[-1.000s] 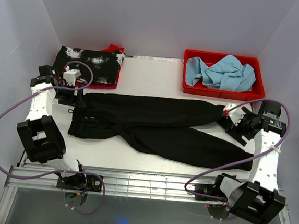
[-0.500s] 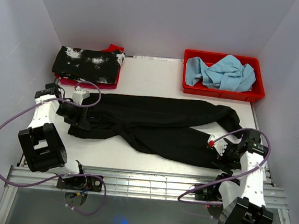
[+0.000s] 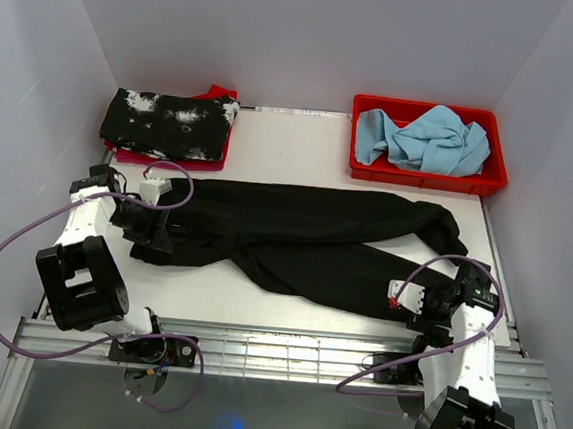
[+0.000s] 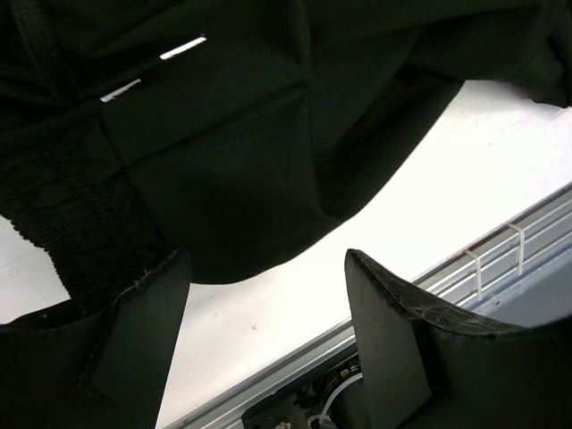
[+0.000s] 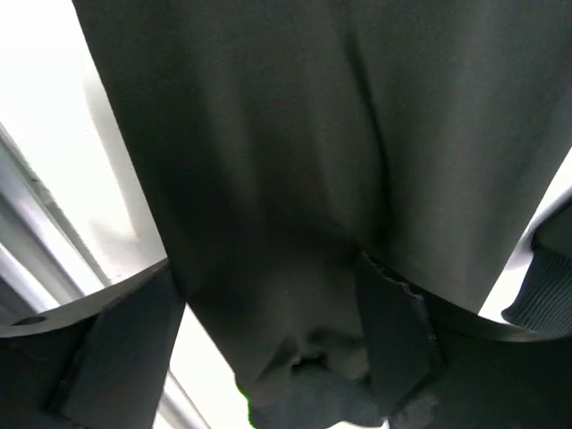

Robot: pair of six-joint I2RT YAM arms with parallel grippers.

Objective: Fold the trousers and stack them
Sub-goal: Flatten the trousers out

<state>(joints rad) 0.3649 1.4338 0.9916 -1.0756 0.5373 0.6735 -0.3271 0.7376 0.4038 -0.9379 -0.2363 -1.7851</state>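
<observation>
The black trousers [image 3: 304, 241] lie flat across the white table, waist at the left, two legs running right. My left gripper [image 3: 155, 231] is open at the near corner of the waist; in the left wrist view [image 4: 268, 268] the fabric edge and the waistband [image 4: 54, 206] lie just beyond the fingers, with bare table between them. My right gripper [image 3: 408, 297] is open at the end of the near leg; in the right wrist view [image 5: 266, 268] the leg's cuff [image 5: 304, 375] lies between the wide-apart fingers.
A red tray [image 3: 420, 178] holding a light blue cloth [image 3: 429, 137] stands at the back right. A black garment with white splotches [image 3: 169, 124] lies on a red base at the back left. A metal rail [image 3: 255, 347] runs along the near edge.
My right arm swung from the far leg's end toward the front, to the near leg's end. My left gripper moved from the waist's far corner down to its near corner.
</observation>
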